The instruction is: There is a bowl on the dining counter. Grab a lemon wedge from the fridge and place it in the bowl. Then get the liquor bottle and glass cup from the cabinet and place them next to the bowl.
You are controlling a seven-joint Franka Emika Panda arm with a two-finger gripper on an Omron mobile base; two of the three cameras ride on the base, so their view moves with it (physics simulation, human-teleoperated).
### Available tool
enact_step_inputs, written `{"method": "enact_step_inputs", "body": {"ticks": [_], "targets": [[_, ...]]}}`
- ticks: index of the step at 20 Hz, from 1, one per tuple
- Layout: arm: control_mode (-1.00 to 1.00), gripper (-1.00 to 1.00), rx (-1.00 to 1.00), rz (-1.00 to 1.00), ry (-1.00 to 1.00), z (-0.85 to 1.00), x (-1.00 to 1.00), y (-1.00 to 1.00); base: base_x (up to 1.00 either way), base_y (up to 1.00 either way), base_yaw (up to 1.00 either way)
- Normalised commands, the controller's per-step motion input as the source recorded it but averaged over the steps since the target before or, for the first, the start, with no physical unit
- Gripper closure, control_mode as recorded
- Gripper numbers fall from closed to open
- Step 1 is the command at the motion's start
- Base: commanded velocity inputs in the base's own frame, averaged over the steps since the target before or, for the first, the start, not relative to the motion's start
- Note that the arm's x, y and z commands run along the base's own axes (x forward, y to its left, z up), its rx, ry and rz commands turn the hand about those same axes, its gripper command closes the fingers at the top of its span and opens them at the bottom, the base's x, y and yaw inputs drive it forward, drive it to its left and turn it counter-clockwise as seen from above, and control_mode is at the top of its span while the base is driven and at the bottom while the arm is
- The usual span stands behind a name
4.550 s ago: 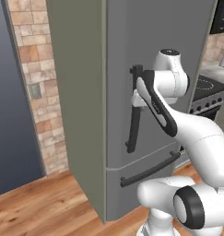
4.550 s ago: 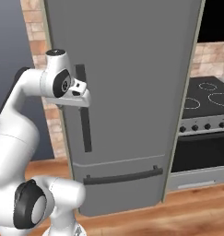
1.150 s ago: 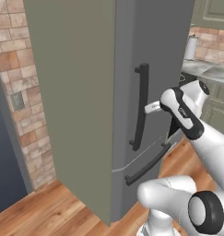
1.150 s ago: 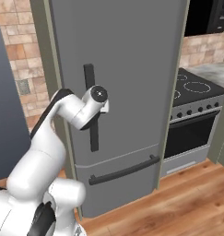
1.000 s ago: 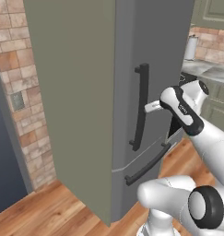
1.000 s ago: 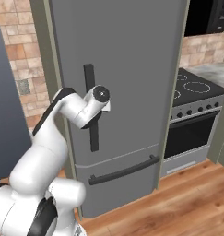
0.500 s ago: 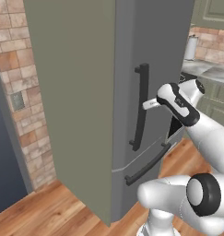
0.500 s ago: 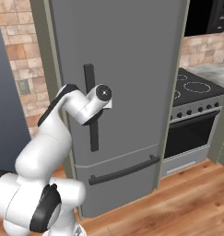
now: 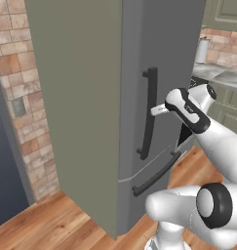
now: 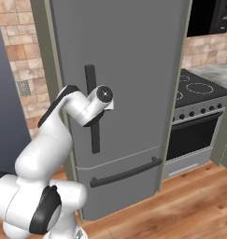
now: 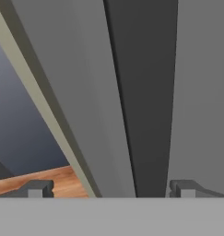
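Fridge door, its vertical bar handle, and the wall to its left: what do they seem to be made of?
The tall grey fridge door looks like painted or brushed metal: flat, matte, no reflections. Its dark vertical bar handle seems matte black metal or plastic; the look leaves that open. The reddish-tan wall reads as brick, with pale mortar lines between staggered blocks.

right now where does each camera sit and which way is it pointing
Left base view: behind the arm on its left, looking forward at the fridge; the white arm rises lower right, gripper by the upright bar handle.
Right base view: behind on its right, facing the fridge front and oven; the arm rises lower left.
Hand view: on the hand, looking along the open fingertips at that handle.
All three share the fridge door and handle.
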Motion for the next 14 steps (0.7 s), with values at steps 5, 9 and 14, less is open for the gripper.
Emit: {"method": "enact_step_inputs", "body": {"ticks": [5,9,14], "targets": [[-1.0,-1.0,0.0,0.0,0.0,-0.02,0.01,0.0,0.0,0.0,0.0],[-1.0,-1.0,0.0,0.0,0.0,-0.01,0.03,0.0,0.0,0.0,0.0],[-1.0,-1.0,0.0,0.0,0.0,-0.02,0.07,-0.11,0.0,0.0,0.0]]}}
